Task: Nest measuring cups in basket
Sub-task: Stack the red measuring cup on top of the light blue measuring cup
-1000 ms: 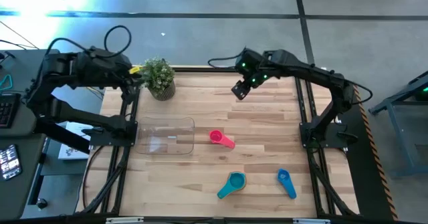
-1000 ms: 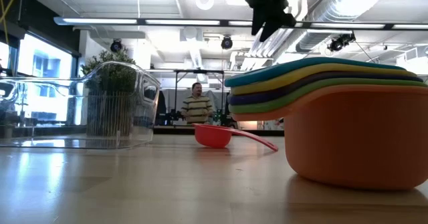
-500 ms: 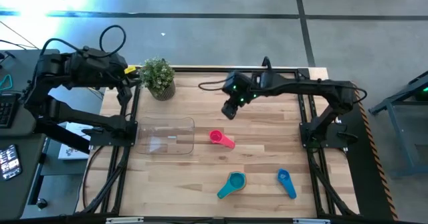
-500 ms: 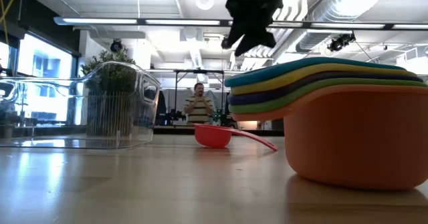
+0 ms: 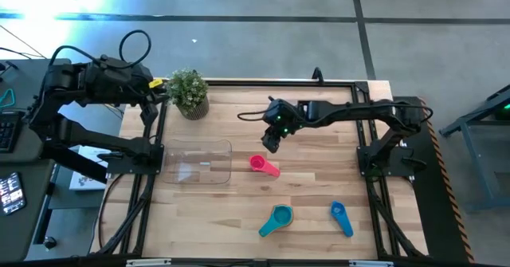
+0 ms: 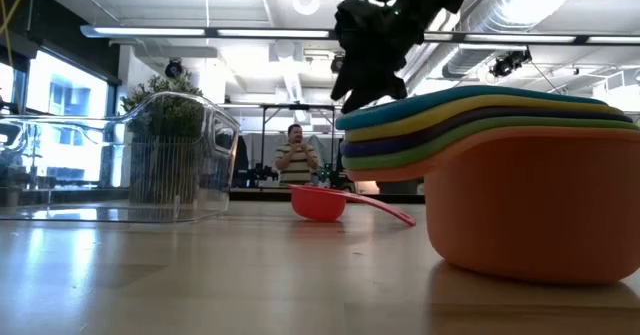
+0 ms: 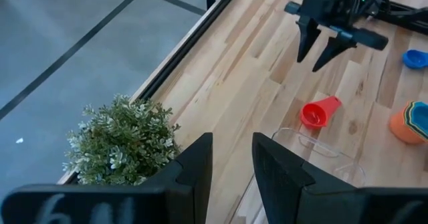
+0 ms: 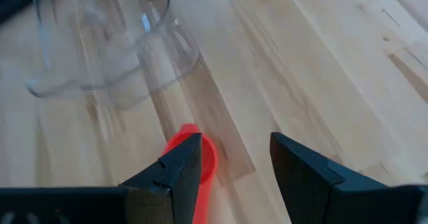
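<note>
We see a wooden table (image 5: pixel 319 187) from above. The clear basket (image 5: pixel 197 162) sits near its left edge, holding no cups. Just right of the basket lies the red-pink measuring cup (image 5: pixel 261 165). Nearer the front edge rests a nested stack of cups (image 5: pixel 278 217) with a light blue one on top, and a separate blue cup (image 5: pixel 341 217) lies to its right. A small potted plant (image 5: pixel 190 92) stands at the back-left corner.

Our right gripper (image 5: pixel 271 142) hangs above the table just behind the red-pink cup, its fingers spread apart and holding nothing. Bare wood surrounds it. Our left gripper (image 7: pixel 232 167) waits beside the plant, its fingers parted and holding nothing.
</note>
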